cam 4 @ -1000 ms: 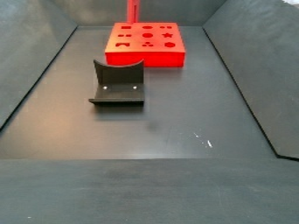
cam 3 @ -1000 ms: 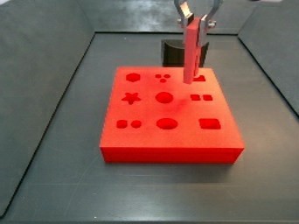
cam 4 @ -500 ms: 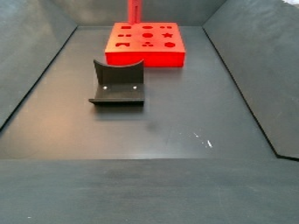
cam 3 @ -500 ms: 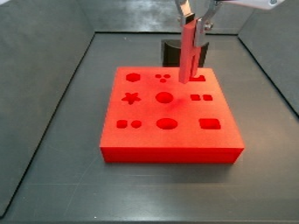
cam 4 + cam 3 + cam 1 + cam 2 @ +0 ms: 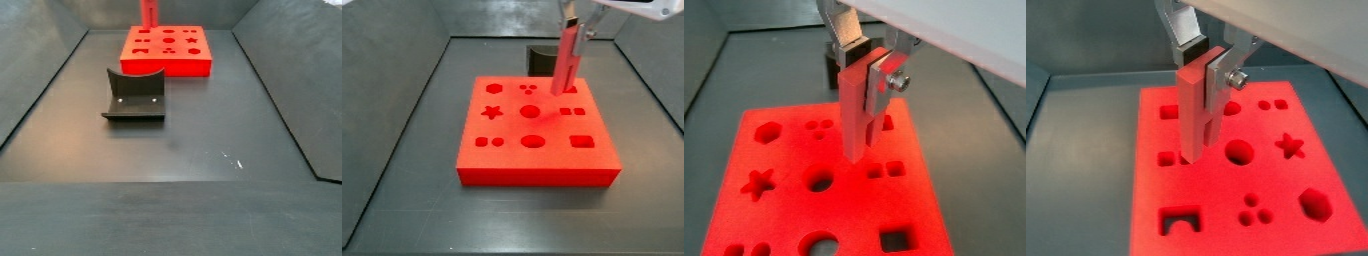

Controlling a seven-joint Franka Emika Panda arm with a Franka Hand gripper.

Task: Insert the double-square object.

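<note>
My gripper (image 5: 862, 68) is shut on the double-square object (image 5: 854, 115), a long slender red peg. The peg hangs down from the fingers over the large red block (image 5: 784, 205). Its lower end is just above the block's top, between the round hole (image 5: 818, 180) and the double-square hole (image 5: 885, 170). Both also show in a wrist view: gripper (image 5: 1197, 68), peg (image 5: 1192, 120). In a side view the gripper (image 5: 572, 22) holds the peg (image 5: 563, 65) leaning over the block's (image 5: 536, 160) far right part. In a side view only the peg (image 5: 150, 12) shows above the block (image 5: 167, 62).
The block's top has several shaped holes: star (image 5: 493, 112), circle (image 5: 531, 112), square (image 5: 581, 141). A dark grey curved stand (image 5: 135, 95) sits on the floor apart from the block and also shows behind it (image 5: 540, 58). Dark walls enclose the floor.
In the side view the gripper has shifted right, and the peg now leans and looks narrower. Its lower end stays over the same part of the block.
</note>
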